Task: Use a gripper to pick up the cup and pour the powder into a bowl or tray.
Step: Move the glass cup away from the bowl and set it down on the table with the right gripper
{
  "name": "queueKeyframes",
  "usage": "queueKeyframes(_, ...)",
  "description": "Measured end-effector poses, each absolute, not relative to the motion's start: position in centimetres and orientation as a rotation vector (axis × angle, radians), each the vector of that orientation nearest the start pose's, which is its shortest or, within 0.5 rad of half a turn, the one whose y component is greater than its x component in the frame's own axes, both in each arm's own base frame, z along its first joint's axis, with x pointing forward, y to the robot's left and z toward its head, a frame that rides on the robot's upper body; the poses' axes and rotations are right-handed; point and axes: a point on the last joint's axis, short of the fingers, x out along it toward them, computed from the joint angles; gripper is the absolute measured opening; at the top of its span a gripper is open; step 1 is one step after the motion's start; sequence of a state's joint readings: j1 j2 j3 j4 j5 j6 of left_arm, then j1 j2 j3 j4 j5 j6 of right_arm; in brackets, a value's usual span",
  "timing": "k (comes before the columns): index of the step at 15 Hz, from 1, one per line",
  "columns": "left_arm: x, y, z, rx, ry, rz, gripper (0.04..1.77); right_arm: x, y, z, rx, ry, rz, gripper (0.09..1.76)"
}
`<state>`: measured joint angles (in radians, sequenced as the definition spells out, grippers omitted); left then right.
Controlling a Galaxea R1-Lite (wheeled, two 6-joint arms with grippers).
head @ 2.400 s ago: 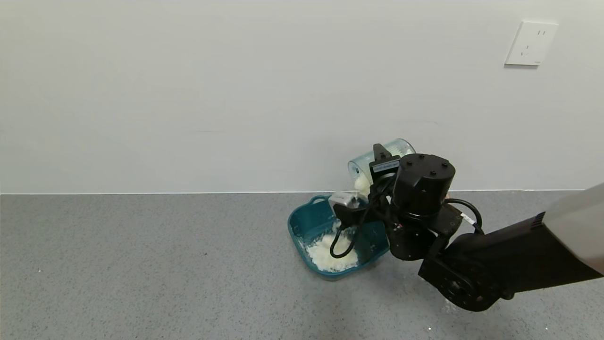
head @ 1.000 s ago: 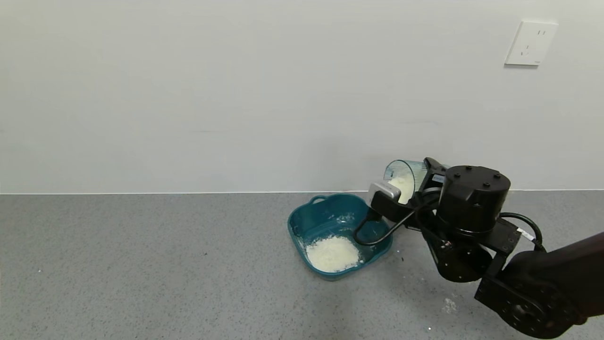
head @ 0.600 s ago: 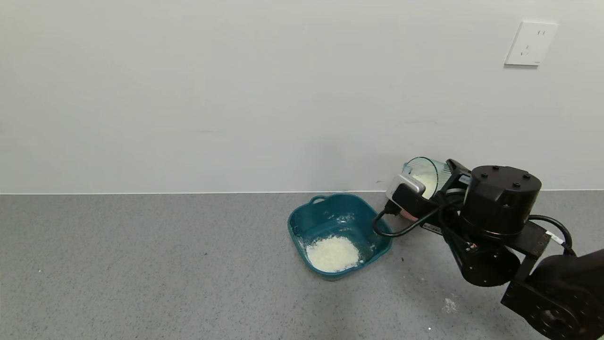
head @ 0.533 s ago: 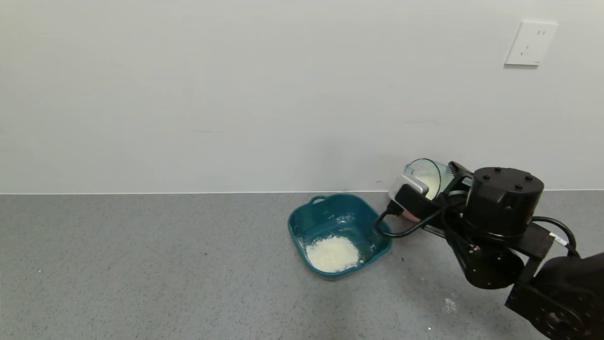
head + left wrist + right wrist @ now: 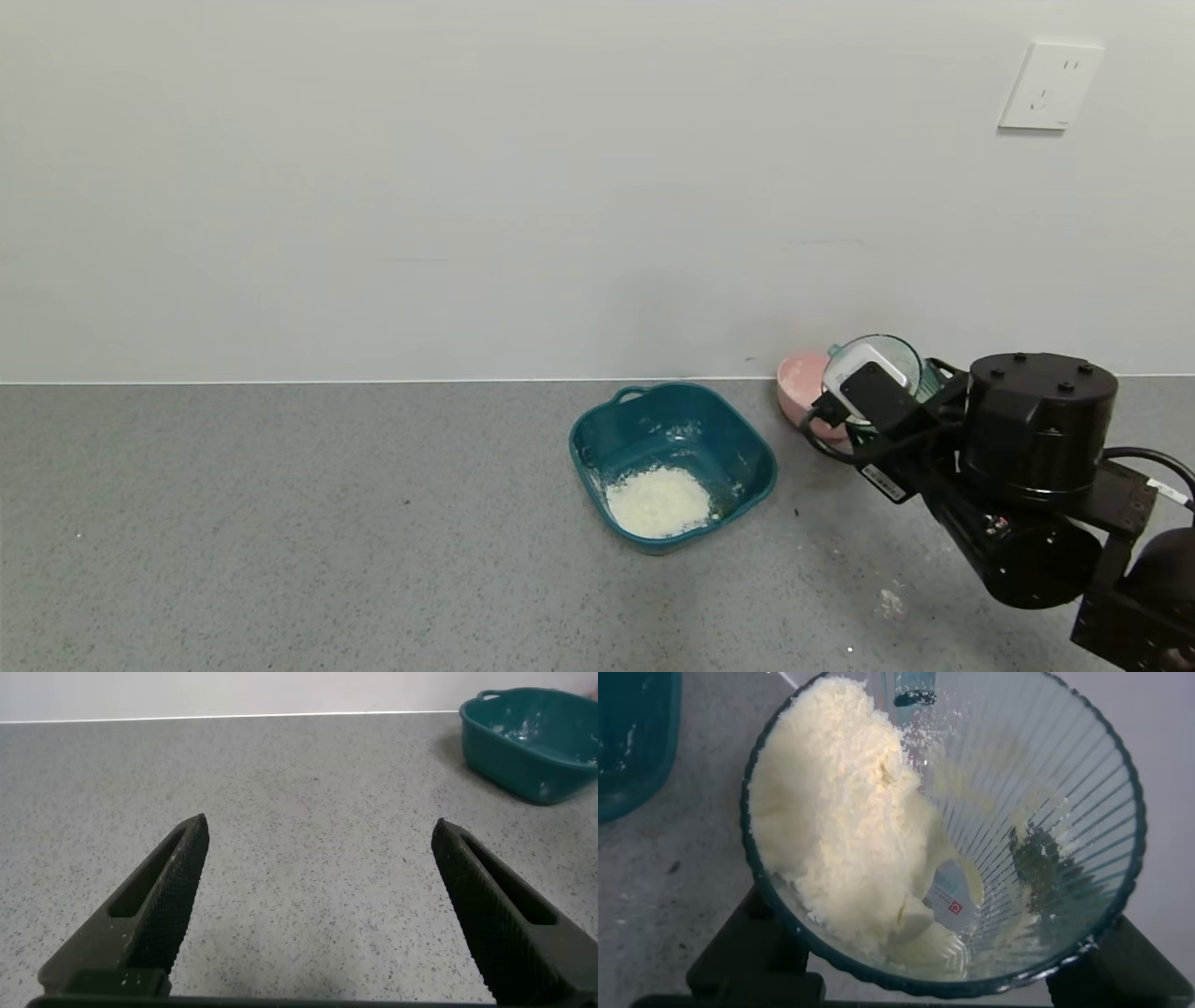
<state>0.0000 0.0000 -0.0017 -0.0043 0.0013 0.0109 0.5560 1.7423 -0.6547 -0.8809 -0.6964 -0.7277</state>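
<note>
The dark teal basin (image 5: 747, 464) sits on the grey counter with a heap of white powder (image 5: 658, 501) in its near part. My right gripper (image 5: 894, 390) is shut on the translucent ribbed cup (image 5: 914, 367) and holds it to the right of the basin, beside a pink bowl. In the right wrist view the cup (image 5: 1046, 793) fills the picture, and clumpy powder (image 5: 845, 831) lies against one side inside it. The basin's edge (image 5: 631, 737) shows at one corner. My left gripper (image 5: 318, 849) is open and empty over bare counter, with the basin (image 5: 533, 747) farther off.
A small round pink bowl (image 5: 799, 385) stands against the wall, just behind and left of the held cup. A white wall socket (image 5: 1050, 86) is high on the wall. A few powder specks (image 5: 889, 605) lie on the counter near my right arm.
My right arm has carried the cup from above the basin to the right and lower, to beside the pink bowl. The cup has turned back from its pouring tilt. The basin's powder heap is unchanged.
</note>
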Motion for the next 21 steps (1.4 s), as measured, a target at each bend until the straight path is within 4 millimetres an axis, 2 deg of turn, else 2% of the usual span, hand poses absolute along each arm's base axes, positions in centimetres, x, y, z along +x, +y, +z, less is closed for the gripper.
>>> queueKeyframes(4, -2.3, 0.0, 7.6, 0.011, -0.006, 0.001, 1.72, 24.6, 12.8, 14.1, -0.687, 0.259, -0.062, 1.35)
queueKeyframes(11, -2.3, 0.0, 7.6, 0.011, -0.006, 0.001, 1.72, 24.5, 9.3, 14.0, -0.423, 0.278, -0.166, 1.35)
queueKeyframes(15, -2.3, 0.0, 7.6, 0.011, -0.006, 0.001, 1.72, 23.2, 8.3, 12.8, -0.295, 0.308, -0.076, 1.35)
queueKeyframes(21, -2.3, 0.0, 7.6, 0.011, -0.006, 0.001, 1.72, 22.2, 7.4, 11.9, -0.159, 0.341, -0.091, 1.35)
